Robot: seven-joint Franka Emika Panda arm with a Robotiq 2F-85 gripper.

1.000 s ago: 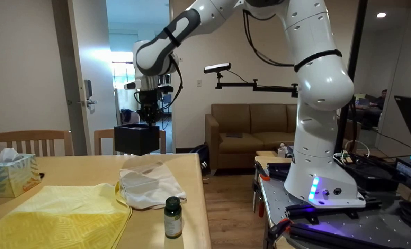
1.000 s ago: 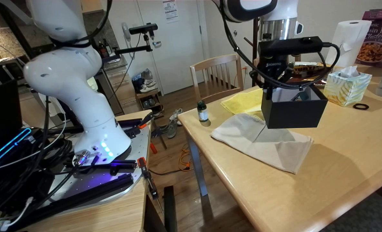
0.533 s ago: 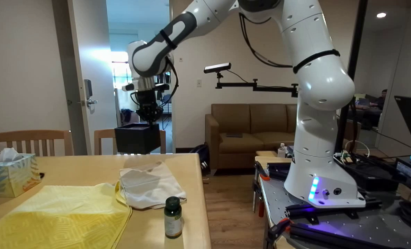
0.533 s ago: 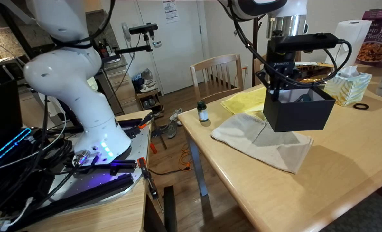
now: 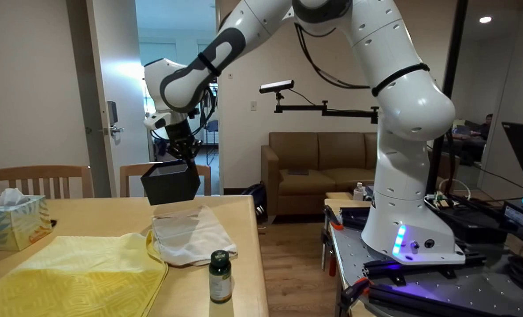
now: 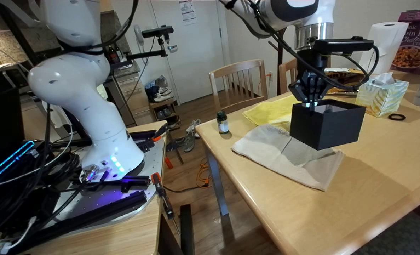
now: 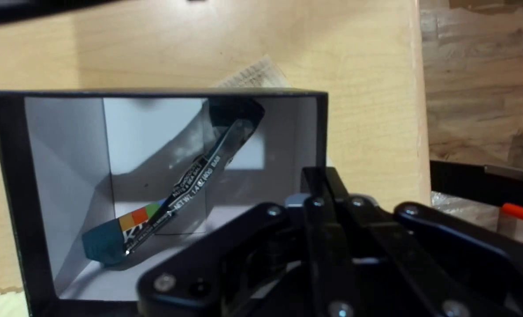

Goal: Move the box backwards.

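Note:
The box (image 5: 171, 185) is matte black outside, white inside and open at the top. In an exterior view (image 6: 326, 124) it hangs above the wooden table, partly over the beige cloth, with one corner turned toward the camera. It looks tilted. My gripper (image 5: 190, 160) is shut on one side wall of the box, also seen in an exterior view (image 6: 311, 108). In the wrist view the fingertips (image 7: 324, 176) pinch the right-hand wall of the box (image 7: 12, 185). A wrapped snack bar (image 7: 191, 180) lies slantwise inside. The gripper hides the box's lower right part there.
The beige cloth (image 6: 284, 152) lies flat beneath. A yellow cloth (image 5: 76, 273) and a dark bottle (image 5: 220, 281) are on the table (image 6: 369, 191). A tissue box (image 6: 381, 95) and a black ring (image 6: 396, 117) stand farther along. Wooden chairs (image 5: 164, 171) border the table.
The gripper and box have tilted and turned; a box corner now faces the camera in an exterior view. The arm has reached farther out over the table. The grasp looks unchanged.

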